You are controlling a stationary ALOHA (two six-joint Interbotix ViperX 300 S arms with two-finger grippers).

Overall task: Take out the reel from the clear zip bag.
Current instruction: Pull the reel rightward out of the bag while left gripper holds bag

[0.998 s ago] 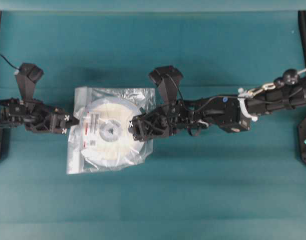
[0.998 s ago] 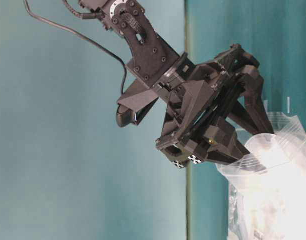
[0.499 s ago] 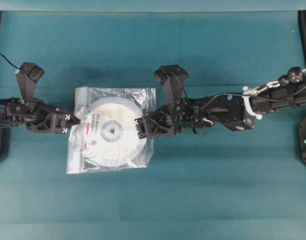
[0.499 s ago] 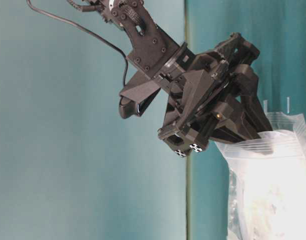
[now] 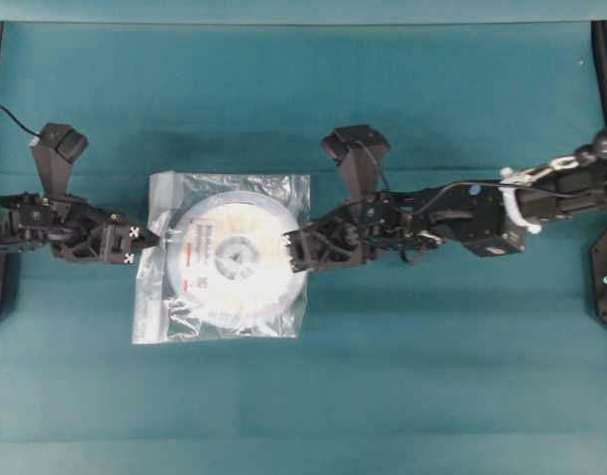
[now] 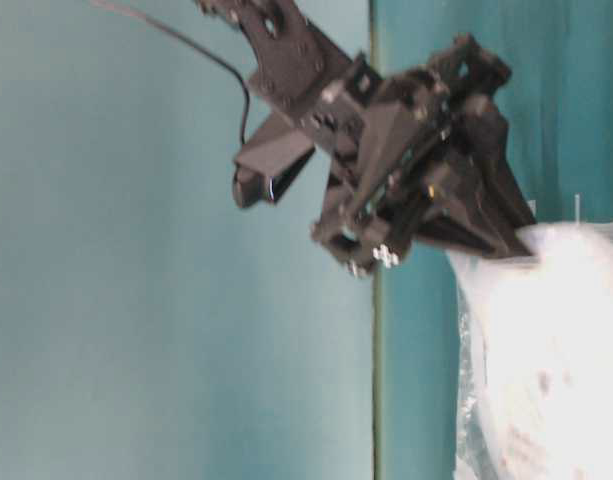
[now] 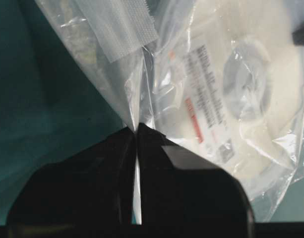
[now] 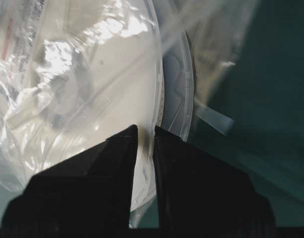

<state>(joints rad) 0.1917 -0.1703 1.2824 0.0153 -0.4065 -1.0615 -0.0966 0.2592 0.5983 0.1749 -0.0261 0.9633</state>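
The right gripper, wide apart a second ago inside the clear zip bag, is now closed on the rim of the reel and drawn back toward 3 o'clock, the reel sliding with it. Extraction is judged begun. The left gripper stays clamped on the bag's 9 o'clock edge. The reel remains mostly inside, lying flat. Whether film is pinched together with the rim cannot be told; the table-level view is blurred.
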